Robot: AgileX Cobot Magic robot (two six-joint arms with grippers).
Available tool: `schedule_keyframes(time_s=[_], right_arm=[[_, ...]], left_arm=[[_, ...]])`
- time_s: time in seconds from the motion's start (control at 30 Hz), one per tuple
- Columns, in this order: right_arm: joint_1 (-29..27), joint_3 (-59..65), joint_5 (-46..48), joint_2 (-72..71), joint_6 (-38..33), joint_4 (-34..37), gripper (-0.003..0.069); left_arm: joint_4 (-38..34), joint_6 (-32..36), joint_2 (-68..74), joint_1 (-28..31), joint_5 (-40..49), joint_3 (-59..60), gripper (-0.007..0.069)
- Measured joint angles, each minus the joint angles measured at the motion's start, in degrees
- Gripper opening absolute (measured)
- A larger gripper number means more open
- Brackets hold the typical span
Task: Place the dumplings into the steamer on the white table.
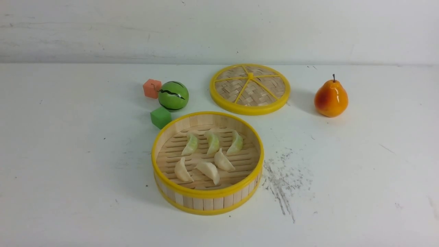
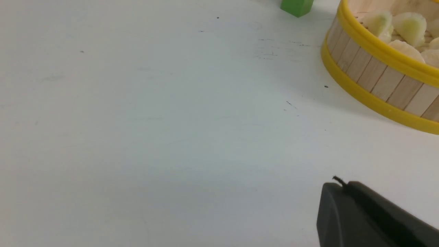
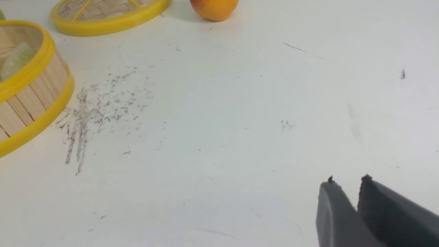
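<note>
You are looking at the steamer (image 1: 207, 163) sitting on the desk (image 1: 68, 154) with all six dumplings (image 1: 205, 154) lying inside it, three green behind three cream. Neither arm is showing in the front view. The left gripper (image 2: 337, 183) is hovering over bare desk with its jaws pressed shut and holding nothing; the steamer is lying ahead of it, cut off at the frame edge. The right gripper (image 3: 346, 183) is showing a narrow gap between its jaws, gripping nothing, well apart from the steamer. The lid (image 1: 249, 88) and pear (image 1: 331, 97) are partly cropped in its view.
</note>
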Motion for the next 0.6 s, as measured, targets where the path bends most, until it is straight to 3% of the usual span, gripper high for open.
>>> schedule_keyframes(time_s=[0.6], right_arm=[[0.0, 0.0, 0.0, 0.0, 0.0, 0.0, 0.0129]], left_arm=[[0.0, 0.0, 0.0, 0.0, 0.0, 0.0, -0.0015]])
